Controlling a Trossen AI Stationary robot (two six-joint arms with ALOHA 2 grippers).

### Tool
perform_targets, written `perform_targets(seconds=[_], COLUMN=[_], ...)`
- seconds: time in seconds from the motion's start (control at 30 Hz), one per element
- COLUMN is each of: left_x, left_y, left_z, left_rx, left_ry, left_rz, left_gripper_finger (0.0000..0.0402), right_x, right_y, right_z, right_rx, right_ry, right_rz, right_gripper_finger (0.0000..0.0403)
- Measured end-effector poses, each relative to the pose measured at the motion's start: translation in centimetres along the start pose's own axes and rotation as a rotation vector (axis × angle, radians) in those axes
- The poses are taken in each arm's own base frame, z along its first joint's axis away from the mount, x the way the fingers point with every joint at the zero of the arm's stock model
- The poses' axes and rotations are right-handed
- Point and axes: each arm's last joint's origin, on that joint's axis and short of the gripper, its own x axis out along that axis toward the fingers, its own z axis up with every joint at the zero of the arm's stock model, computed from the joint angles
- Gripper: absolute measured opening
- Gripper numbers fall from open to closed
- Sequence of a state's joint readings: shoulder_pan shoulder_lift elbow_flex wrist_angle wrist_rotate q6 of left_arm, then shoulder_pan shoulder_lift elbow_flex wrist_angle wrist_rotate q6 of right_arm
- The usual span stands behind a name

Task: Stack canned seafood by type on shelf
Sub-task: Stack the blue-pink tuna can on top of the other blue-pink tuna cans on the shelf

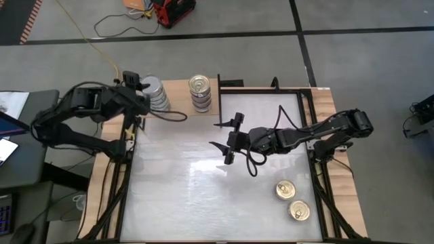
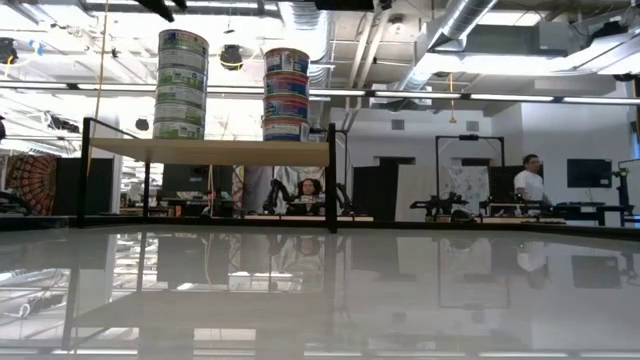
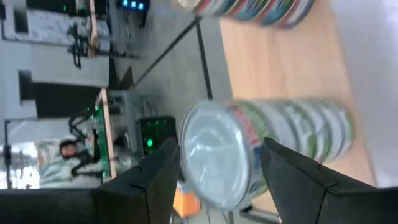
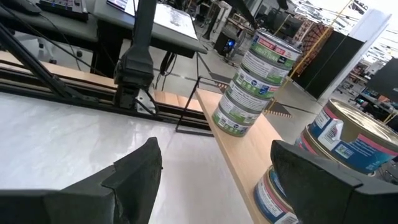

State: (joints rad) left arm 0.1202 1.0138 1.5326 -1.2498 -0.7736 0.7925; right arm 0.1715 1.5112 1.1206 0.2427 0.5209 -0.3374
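Jaws open on both: left gripper (image 1: 139,87) astride green-labelled stack (image 1: 155,93) on shelf (image 1: 178,102) upper left, right gripper (image 1: 227,139) mid-frame, empty.

Bright, even light falls from ceiling strip lamps (image 2: 520,97) seen in the low view, and the glossy white tabletop (image 1: 203,203) mirrors the room and shows a pale glare patch near its middle. In the left wrist view the stack of green-labelled round tins with a silver-grey lid (image 3: 267,149) is smeared and soft. Shadows on the table are faint.
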Motion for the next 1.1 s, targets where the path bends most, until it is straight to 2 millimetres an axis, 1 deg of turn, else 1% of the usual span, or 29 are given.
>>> perform_targets(seconds=[0.1, 0.17, 0.27, 0.33, 0.43, 0.57, 0.77, 0.93, 1.0, 1.1], left_x=[-0.4, -0.7, -1.1, -1.1, -0.9, -0.3, 1.3, 2.6, 3.0, 3.3], left_y=[-0.4, -0.8, -1.8, -3.1, -5.1, -8.2, -12.8, -16.0, -16.9, -18.0], left_z=[0.5, 1.0, 2.0, 2.6, 3.7, 5.3, 7.1, 8.1, 8.3, 8.6], left_rx=[-0.028, -0.068, -0.156, -0.190, -0.226, -0.265, -0.263, -0.319, -0.350, -0.413], left_ry=[-0.067, -0.145, -0.258, -0.314, -0.387, -0.446, -0.511, -0.605, -0.634, -0.669], left_rz=[-0.032, -0.098, -0.237, -0.376, -0.578, -0.761, -0.814, -0.807, -0.809, -0.813], left_gripper_finger=[0.0215, 0.0215, 0.0215, 0.0215, 0.0215, 0.0215, 0.0215, 0.0215, 0.0215, 0.0215], right_x=[-0.1, -0.5, -1.7, -2.6, -3.6, -5.8, -9.3, -11.5, -12.2, -13.2], right_y=[0.2, 0.5, 1.1, 1.5, 2.3, 3.7, 5.6, 6.3, 6.6, 7.0], right_z=[0.0, -0.1, -0.4, -0.6, -1.6, -2.9, -4.6, -6.1, -6.6, -7.0], right_rx=[-0.005, -0.008, 0.027, 0.072, 0.135, 0.267, 0.448, 0.429, 0.432, 0.441], right_ry=[0.005, 0.033, 0.107, 0.166, 0.293, 0.507, 0.879, 1.134, 1.240, 1.347], right_rz=[0.009, 0.031, 0.082, 0.127, 0.210, 0.321, 0.437, 0.368, 0.361, 0.315], right_gripper_finger=[0.0333, 0.0333, 0.0333, 0.0333, 0.0333, 0.0333, 0.0333, 0.0333, 0.0333, 0.0327])
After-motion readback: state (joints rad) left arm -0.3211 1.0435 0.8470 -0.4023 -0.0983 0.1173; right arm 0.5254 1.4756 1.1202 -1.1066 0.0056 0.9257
